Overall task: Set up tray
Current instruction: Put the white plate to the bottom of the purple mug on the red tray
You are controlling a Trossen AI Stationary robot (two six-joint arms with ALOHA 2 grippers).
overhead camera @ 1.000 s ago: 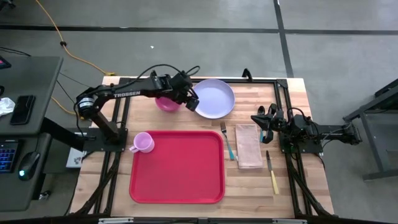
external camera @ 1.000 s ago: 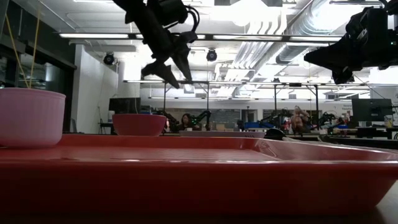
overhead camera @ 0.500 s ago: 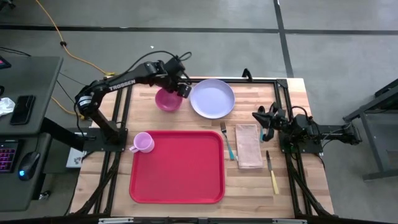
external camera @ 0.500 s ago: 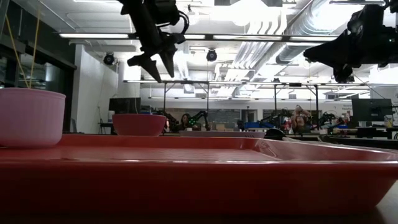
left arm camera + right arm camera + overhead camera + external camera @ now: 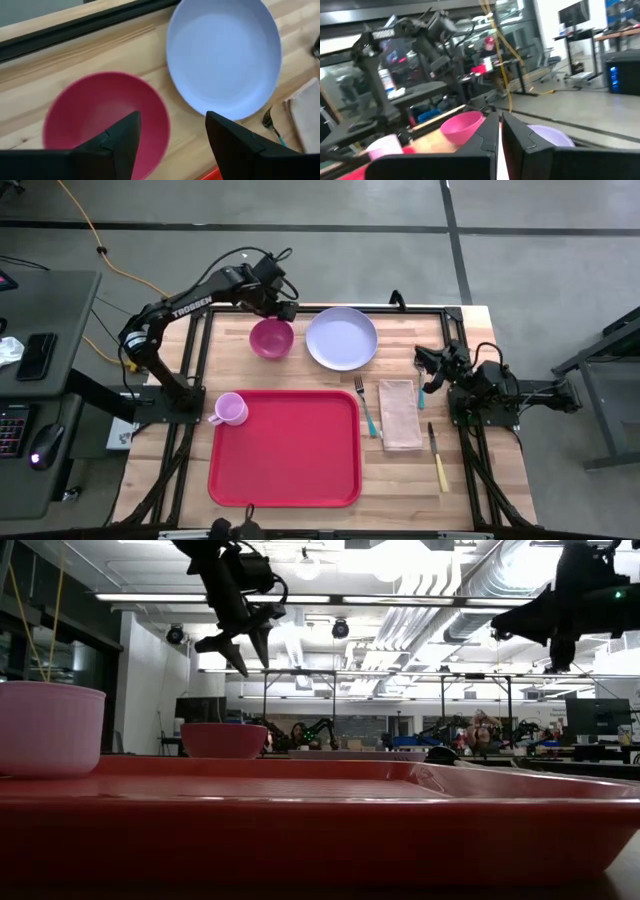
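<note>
The red tray (image 5: 285, 447) lies at the near middle of the table, bare except for a pink cup (image 5: 230, 409) on its far left corner. A fork (image 5: 365, 407), napkin (image 5: 400, 415) and knife (image 5: 438, 459) lie to its right. The right gripper (image 5: 424, 366), fingers closed on a teal-handled spoon, moves at the right. Farther off, the left gripper (image 5: 284, 310) hovers with fingers spread above the pink bowl (image 5: 271, 338), beside the lavender plate (image 5: 341, 338). Judged step: drawing back from the bowl. Next: move up and away from it.

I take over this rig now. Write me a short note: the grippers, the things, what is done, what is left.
Left gripper: open, empty, above the pink bowl.
Right gripper: shut on a teal-handled spoon, moving at the table's right side.
Red tray: holds only the pink cup, at its left edge.
Left: bowl, lavender plate, fork, napkin and knife lie on the table.
</note>
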